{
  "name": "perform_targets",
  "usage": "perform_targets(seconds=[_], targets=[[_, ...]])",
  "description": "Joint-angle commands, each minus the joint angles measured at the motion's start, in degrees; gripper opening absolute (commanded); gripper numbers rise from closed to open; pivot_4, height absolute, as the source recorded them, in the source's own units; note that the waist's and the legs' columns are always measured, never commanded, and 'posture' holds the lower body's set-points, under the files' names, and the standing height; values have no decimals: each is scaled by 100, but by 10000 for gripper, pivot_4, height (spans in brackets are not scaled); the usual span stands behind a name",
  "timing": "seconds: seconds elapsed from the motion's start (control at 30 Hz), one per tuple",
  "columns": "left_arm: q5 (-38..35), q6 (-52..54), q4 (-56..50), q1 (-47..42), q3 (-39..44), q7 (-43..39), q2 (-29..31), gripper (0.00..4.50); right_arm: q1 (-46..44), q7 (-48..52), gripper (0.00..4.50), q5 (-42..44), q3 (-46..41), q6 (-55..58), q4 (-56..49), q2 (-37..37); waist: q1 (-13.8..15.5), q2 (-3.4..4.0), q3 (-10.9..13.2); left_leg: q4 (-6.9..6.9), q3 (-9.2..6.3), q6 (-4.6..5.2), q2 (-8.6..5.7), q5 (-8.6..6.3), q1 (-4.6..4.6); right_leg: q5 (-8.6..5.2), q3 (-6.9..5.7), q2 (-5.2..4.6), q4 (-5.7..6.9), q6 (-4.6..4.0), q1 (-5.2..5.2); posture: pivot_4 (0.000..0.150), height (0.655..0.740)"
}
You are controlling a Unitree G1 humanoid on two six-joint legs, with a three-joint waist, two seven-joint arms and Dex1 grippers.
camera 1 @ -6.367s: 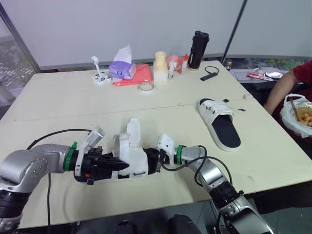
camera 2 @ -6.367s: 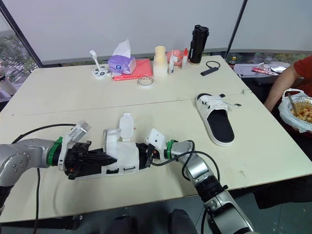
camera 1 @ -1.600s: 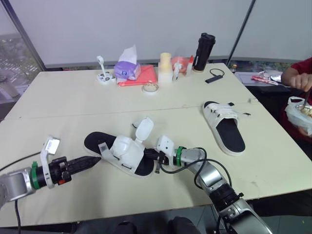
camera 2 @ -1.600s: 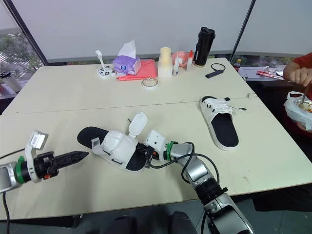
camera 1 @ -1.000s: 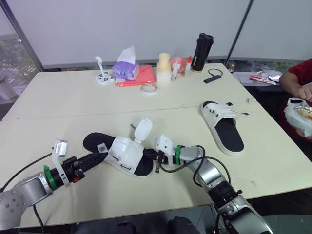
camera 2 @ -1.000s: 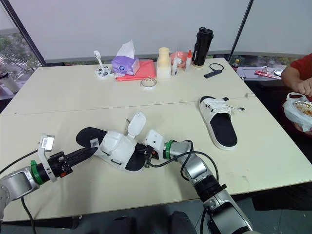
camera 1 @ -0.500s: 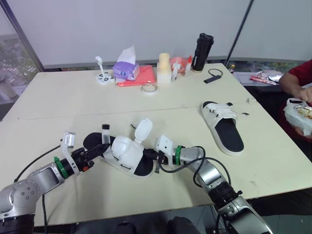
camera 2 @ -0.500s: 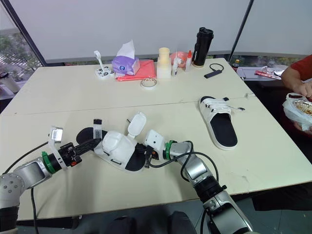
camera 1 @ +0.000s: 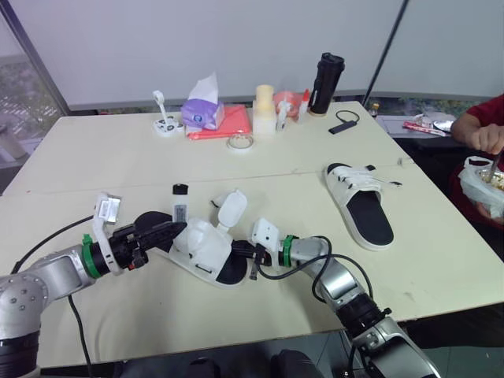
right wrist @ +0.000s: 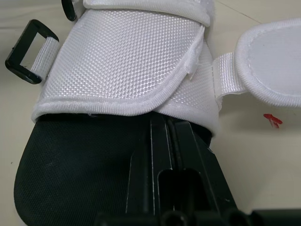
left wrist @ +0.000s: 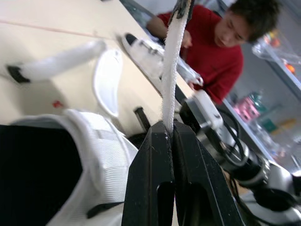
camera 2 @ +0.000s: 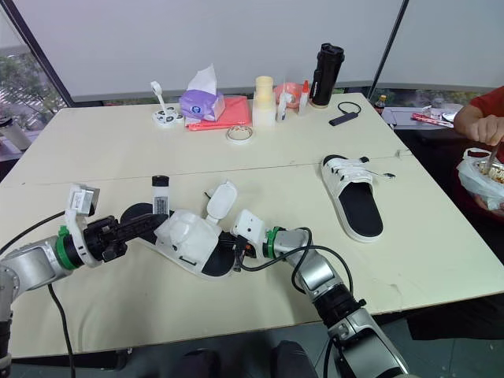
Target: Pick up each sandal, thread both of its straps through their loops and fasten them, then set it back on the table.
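Over table (camera 1: pixel 315 157), left pincer (left wrist: pixel 168 131) tight on raised strap (left wrist: pixel 173 61)

Head eyes overlook table (camera 1: pixel 118 157); wrist cameras hug sandal (right wrist: pixel 127 61).

Cream table (camera 1: pixel 102 150) before a white wall (camera 1: pixel 236 31), window (camera 1: pixel 17 94) at left.

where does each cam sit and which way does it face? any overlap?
Left and right eye: on the head, facing forward and down over the table; both arms, left gripper and right gripper at the near sandal.
Left wrist: along its fingers, shut on a strap, toward a person.
Right wrist: along its shut fingers, at the same sandal.
Shared: all show that sandal; head and left wrist also the strap.
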Motion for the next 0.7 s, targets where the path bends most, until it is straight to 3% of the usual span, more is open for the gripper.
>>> perform_targets(seconds=[0.03, 0.37, 0.47, 0.6, 0.7], targets=[[-186, -66, -187, -299, -22, -173, 53, 588, 240, -6, 0, -344, 220, 273, 549, -145, 2, -1, 0, 0, 0, 0, 0, 0, 0, 0, 0, 0, 0, 0, 0, 1500, 7400], [1751, -982, 955, -1177, -1369, -882, 41, 588, 292, -43, 0, -349, 243, 317, 493, -133, 1, -1, -2, 1, 2, -3, -5, 2, 3, 0, -2, 13, 0, 1, 4, 1500, 7400], [1939, -1077, 1100, -1259, -1473, -1155, 73, 8728, 339, -86, 0, -334, 210, 349, 433, -156, 0, -1, -2, 0, 4, -3, -4, 2, 2, 0, -2, 12, 0, 1, 3, 1500, 7400], [2038, -1043, 1309, -1469, -1491, -1358, 22, 27712, 416, -116, 0, -328, 212, 356, 373, -184, 3, -1, -3, 0, 2, -3, -3, 2, 3, 1, -2, 9, 1, 2, 5, 1500, 7400], [2191, -1067, 1485, -1656, -1611, -1565, 11, 27712, 428, -142, 0, -328, 217, 365, 360, -175, 4, -2, -3, 2, 2, -3, -4, 2, 5, 2, -3, 11, 2, 4, 7, 1500, 7400]])
